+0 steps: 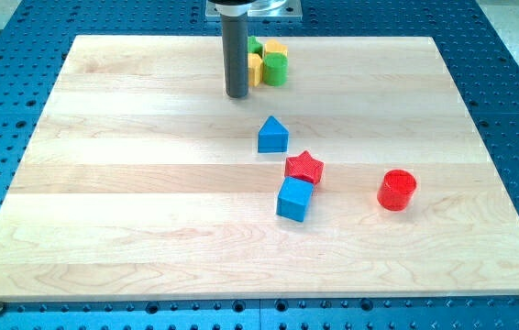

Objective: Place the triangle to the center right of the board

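While the rod stands upright, my tip (237, 94) rests on the surface (131, 183), touching nothing, blue triangle (272, 136) just below-right, green and yellow blocks (269, 62) beside.

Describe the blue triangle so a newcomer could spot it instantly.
Start at the wooden board and find the dark rod; my tip sits near the view's top. Just below and right of it stands the blue triangle, peaked like a little house, unlike the flat-topped blue cube farther down.

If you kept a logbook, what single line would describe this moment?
my tip: near top, beside green and yellow blocks | blue triangle: mid-board, untouched, below-right of tip | state: not yet pushed right
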You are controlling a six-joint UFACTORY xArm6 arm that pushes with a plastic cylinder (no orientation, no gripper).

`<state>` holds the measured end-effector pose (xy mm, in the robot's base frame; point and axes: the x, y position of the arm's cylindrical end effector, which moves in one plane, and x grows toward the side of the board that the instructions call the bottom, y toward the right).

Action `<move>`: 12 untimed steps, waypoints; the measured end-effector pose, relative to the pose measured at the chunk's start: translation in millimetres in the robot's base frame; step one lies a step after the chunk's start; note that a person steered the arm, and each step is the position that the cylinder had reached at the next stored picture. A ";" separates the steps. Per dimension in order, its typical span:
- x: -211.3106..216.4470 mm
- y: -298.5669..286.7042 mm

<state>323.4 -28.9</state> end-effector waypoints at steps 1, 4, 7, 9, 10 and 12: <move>8.6 0.0; 59.1 41.8; 101.5 77.3; 64.2 103.9; 63.9 177.5; 91.7 157.7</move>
<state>415.1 128.7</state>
